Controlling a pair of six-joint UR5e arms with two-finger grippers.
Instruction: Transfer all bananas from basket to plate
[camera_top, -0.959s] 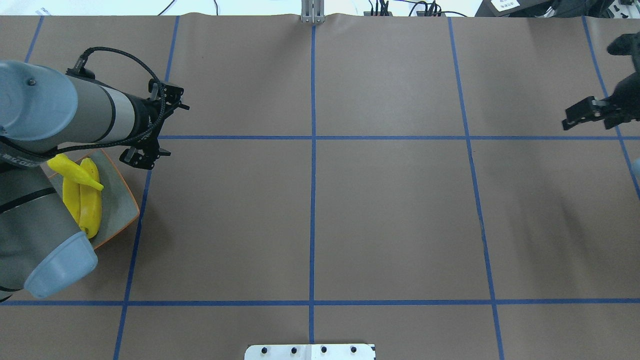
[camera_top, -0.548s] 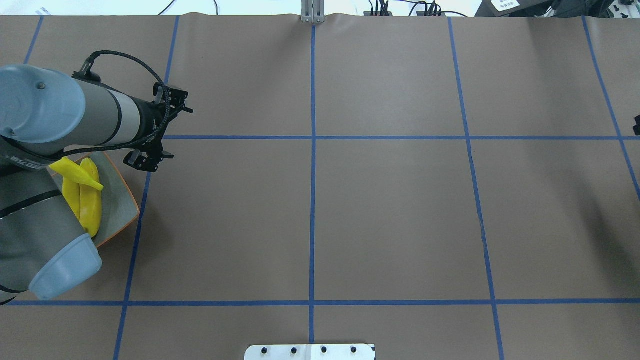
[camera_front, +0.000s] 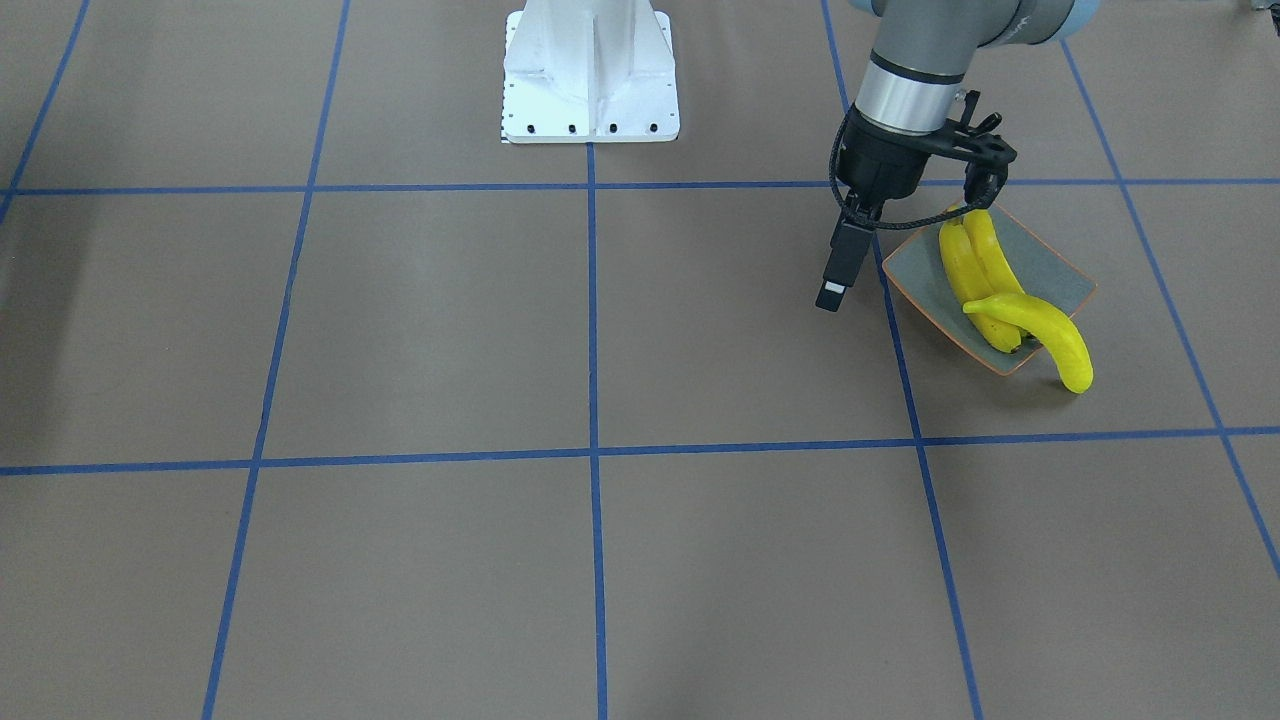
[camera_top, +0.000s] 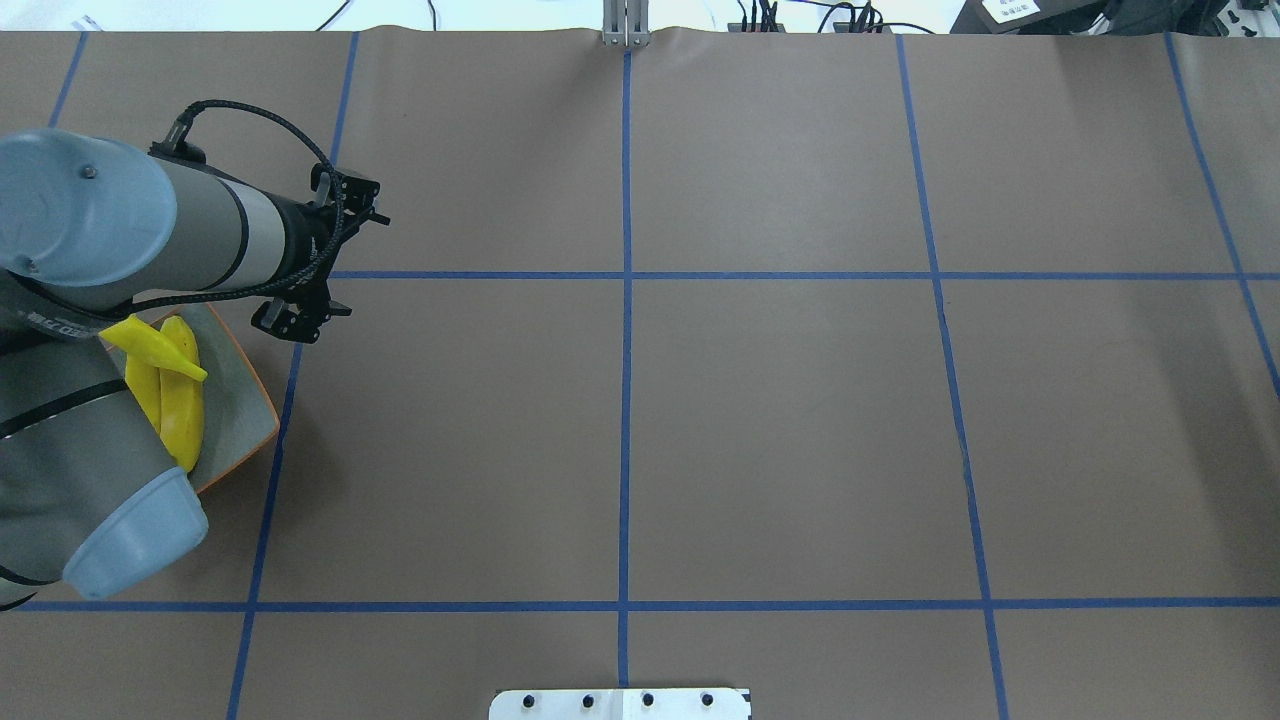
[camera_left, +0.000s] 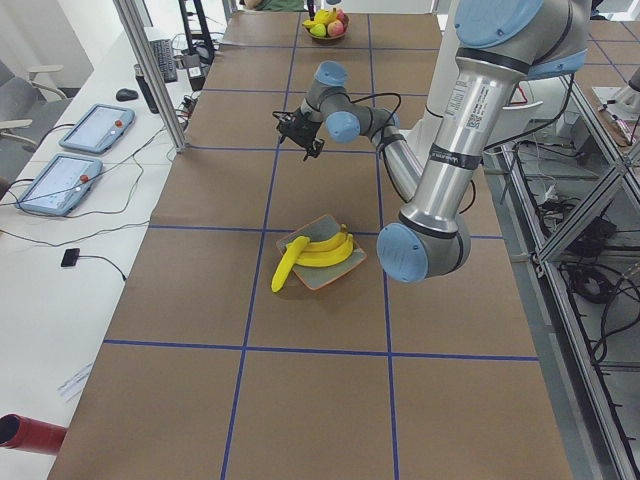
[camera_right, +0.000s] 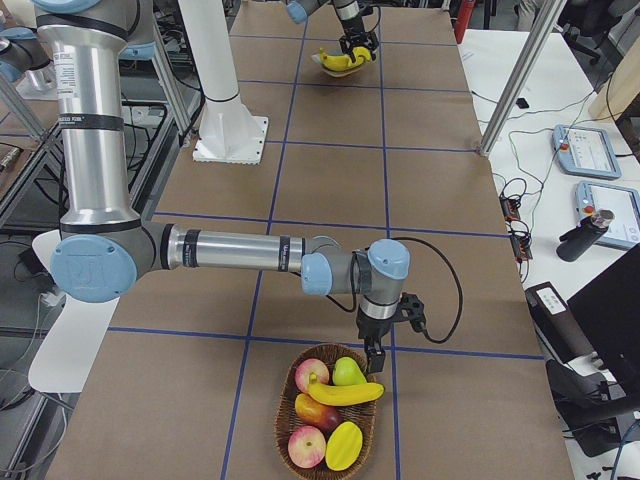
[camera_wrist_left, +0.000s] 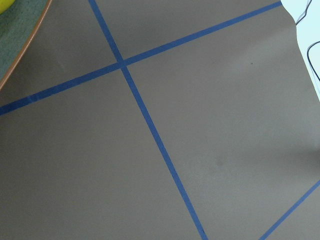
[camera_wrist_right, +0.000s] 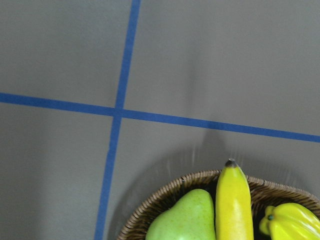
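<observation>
Three bananas are on the grey-green plate (camera_front: 1062, 268) at my left. Two lie side by side (camera_front: 968, 262); the third (camera_front: 1045, 335) lies across them and overhangs the rim. They also show in the overhead view (camera_top: 182, 400). My left gripper (camera_front: 832, 295) hangs beside the plate, away from the bananas, empty and seemingly open (camera_top: 290, 322). A fourth banana (camera_right: 345, 392) lies in the wicker basket (camera_right: 288, 402), also in the right wrist view (camera_wrist_right: 232, 205). My right gripper (camera_right: 374, 362) hovers just above it; it is open.
The basket also holds apples (camera_right: 312, 378), a green pear (camera_wrist_right: 185, 220) and a yellow fruit (camera_wrist_right: 290, 222). The white robot base (camera_front: 590, 80) stands at the table's middle edge. Blue tape lines cross the brown table.
My right gripper has left the overhead view at its right edge. My left arm has shifted slightly to the right beside the plate. The bananas on the plate have not moved.
</observation>
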